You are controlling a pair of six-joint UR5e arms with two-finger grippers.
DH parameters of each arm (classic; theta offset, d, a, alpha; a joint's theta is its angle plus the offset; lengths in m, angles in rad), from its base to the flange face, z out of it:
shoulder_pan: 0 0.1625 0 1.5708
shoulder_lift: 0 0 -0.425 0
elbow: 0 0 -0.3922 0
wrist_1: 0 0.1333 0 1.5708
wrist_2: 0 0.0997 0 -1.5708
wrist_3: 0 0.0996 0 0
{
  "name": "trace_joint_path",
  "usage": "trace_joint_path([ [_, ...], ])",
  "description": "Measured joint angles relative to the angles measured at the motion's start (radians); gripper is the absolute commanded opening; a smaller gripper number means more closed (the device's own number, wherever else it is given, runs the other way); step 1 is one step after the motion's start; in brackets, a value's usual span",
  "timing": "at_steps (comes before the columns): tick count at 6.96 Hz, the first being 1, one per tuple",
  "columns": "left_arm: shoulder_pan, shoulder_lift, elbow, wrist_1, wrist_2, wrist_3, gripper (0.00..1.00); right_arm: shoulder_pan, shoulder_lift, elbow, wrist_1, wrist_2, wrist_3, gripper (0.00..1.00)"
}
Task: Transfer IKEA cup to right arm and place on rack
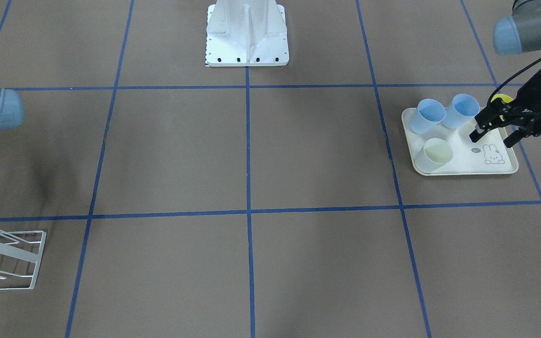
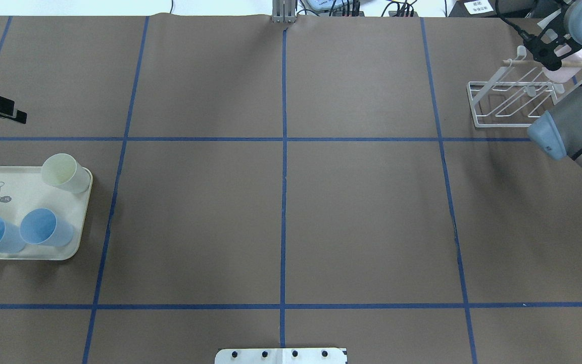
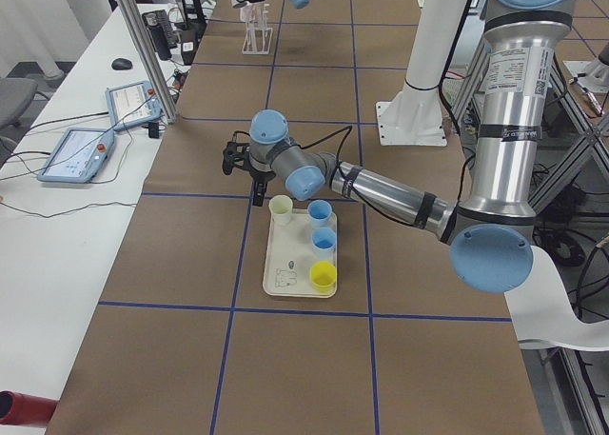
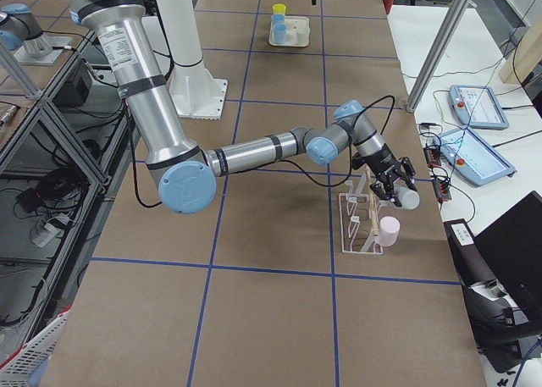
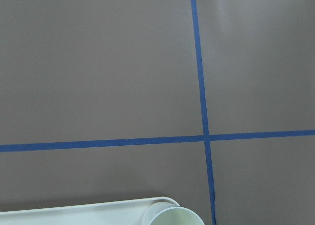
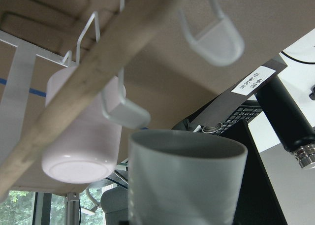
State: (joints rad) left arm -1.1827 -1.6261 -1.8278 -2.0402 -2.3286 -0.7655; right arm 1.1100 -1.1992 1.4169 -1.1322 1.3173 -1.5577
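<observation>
- We see the right gripper [image 4: 396, 189] closed around a grey cup [image 6: 187, 180]. Its fingers straddle the cup's body in the right-side view. In the wrist view the fingers themselves are hidden and only the cup's open rim fills the foreground.
- The grey cup is held in the air just beside the rack [image 4: 356, 224], at its top, on the side away from the robot. It sits on no prong.
- Close above its rim in the wrist view run the wooden dowel [image 6: 98, 87] and a white wire prong [image 6: 123, 112].
- A pink cup [image 6: 81, 146] hangs on the rack next to the dowel, its base turned toward the camera.
- Behind the gripper, the right arm [image 4: 254, 154] stretches low across the brown table [image 2: 281, 202] to the rack at the far corner.
- At the other end of the table, the left gripper [image 1: 492, 137] hovers with its fingers [image 1: 476, 135] spread apart and nothing between them.
- Below it lies the rabbit-print tray [image 1: 507, 166], which carries two blue cups [image 1: 428, 116], a cream cup [image 1: 436, 154] and a yellow cup [image 3: 324, 276].
- The left arm [image 3: 381, 183] reaches out over that tray.
</observation>
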Motion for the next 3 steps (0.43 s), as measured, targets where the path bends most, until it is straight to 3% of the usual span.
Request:
trace_joint_path([
  [3, 0.001, -0.001, 0.001, 0.000, 0.000, 0.000, 1.00, -0.003, -0.007, -0.008, 0.024, -0.006, 0.008, 0.22],
])
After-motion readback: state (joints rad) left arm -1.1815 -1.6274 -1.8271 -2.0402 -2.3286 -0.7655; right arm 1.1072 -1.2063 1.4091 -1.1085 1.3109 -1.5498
